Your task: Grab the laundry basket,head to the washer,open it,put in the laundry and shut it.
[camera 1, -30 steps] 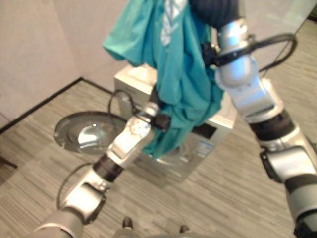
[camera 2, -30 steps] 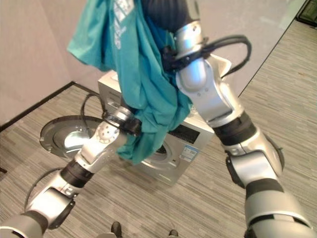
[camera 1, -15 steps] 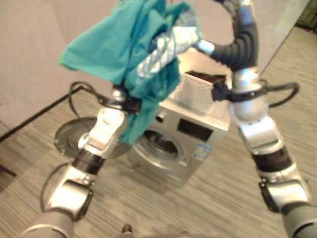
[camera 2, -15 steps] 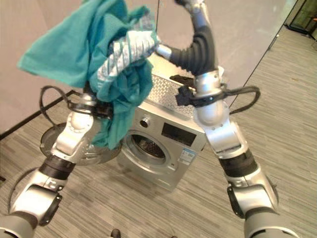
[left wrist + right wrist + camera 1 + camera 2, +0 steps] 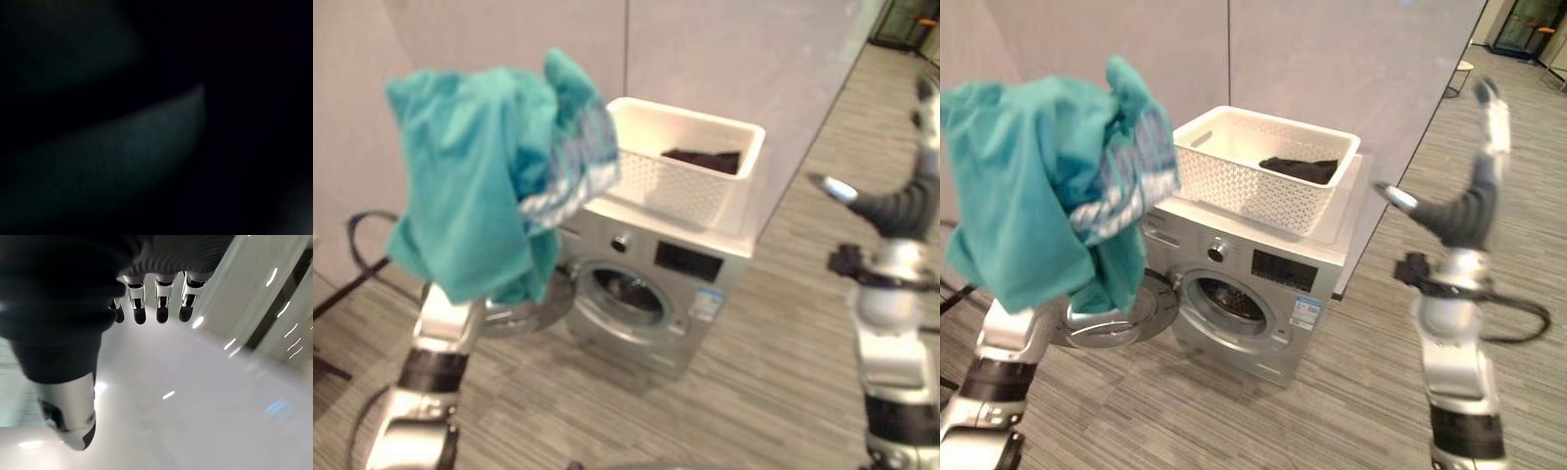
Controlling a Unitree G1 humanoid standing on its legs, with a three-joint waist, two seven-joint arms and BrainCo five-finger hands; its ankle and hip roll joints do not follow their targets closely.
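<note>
Teal laundry (image 5: 1033, 196) hangs bunched over the raised left arm, robot hand fingers buried so grip unreadable, up and left of the washer (image 5: 1244, 274) drum opening, door (image 5: 1111, 318) swung open; right robot hand (image 5: 1484, 147) lifted, fingers straight, empty; basket (image 5: 1263, 166) on washer top.

Teal garment (image 5: 1028, 196) held aloft, white laundry basket (image 5: 1263, 166) atop silver washer (image 5: 1244, 284), round door (image 5: 1111, 318) open
</note>
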